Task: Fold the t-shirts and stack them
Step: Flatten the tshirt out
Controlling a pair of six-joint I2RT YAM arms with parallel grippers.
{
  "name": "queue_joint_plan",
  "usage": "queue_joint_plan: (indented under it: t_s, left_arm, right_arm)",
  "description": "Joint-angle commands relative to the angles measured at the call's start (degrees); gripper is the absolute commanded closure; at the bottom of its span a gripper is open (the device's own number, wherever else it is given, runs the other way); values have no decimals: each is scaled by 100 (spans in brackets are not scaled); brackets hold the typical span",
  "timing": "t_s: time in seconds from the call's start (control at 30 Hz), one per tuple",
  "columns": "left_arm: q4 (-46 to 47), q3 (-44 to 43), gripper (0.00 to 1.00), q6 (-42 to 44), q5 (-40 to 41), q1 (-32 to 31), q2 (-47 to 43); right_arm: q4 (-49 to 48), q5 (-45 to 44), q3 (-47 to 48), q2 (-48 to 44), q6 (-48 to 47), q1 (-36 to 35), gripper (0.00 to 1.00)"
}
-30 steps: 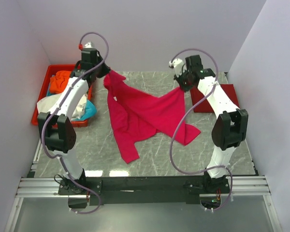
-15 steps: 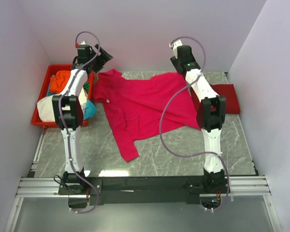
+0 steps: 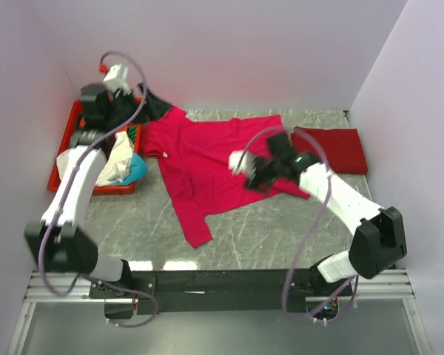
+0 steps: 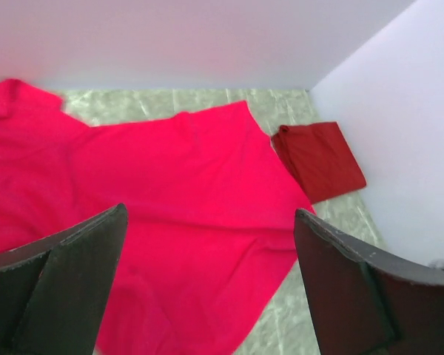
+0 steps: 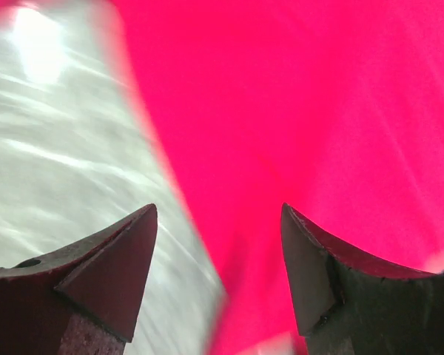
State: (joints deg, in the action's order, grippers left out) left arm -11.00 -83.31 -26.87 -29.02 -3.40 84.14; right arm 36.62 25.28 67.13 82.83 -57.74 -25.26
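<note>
A bright pink-red t-shirt [image 3: 207, 159] lies spread on the marble table, one sleeve trailing toward the front. My left gripper [image 3: 157, 109] hangs open above the shirt's back left corner; in the left wrist view the wide-apart fingers [image 4: 74, 274] frame the shirt [image 4: 170, 192] with nothing between them. My right gripper [image 3: 253, 176] stands open low over the shirt's right part; the right wrist view shows the shirt's edge [image 5: 318, 111] below the empty gap. A darker red folded t-shirt [image 3: 333, 148] [image 4: 318, 159] lies at the back right.
A red plastic tray [image 3: 66, 181] at the left edge holds white cloth [image 3: 122, 159] and teal cloth [image 3: 137, 171]; my left arm passes over it. White walls close in the back and both sides. Bare marble [image 5: 59, 148] shows in front of the shirt.
Both grippers opened and let go of the pink-red shirt, which now lies spread flat. The right arm swung forward and down over the shirt; the left arm drew back toward the tray.
</note>
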Motion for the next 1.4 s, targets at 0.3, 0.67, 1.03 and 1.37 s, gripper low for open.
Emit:
queue_joint_plan:
  t_s: [0.3,0.67,1.03,1.37]
  left_arm:
    - [-420,3548,0,815,1634,533,-3023]
    - [-455,3971,1,1035,2770,533,-4115]
    - [-429,3998,1,1070,2664,533,-4265]
    - [-403,3998,2,1079,2568,533,-4301]
  right_arm:
    - [-664,644,1038,1954,2928,-2159,34]
    - [-1166,-400,1100,2896,5114,-2748,36]
    - [-1140,-392,1153,3012,5123,-2809,57]
    - [-920,-743,1135,2291,4552,-3134,100]
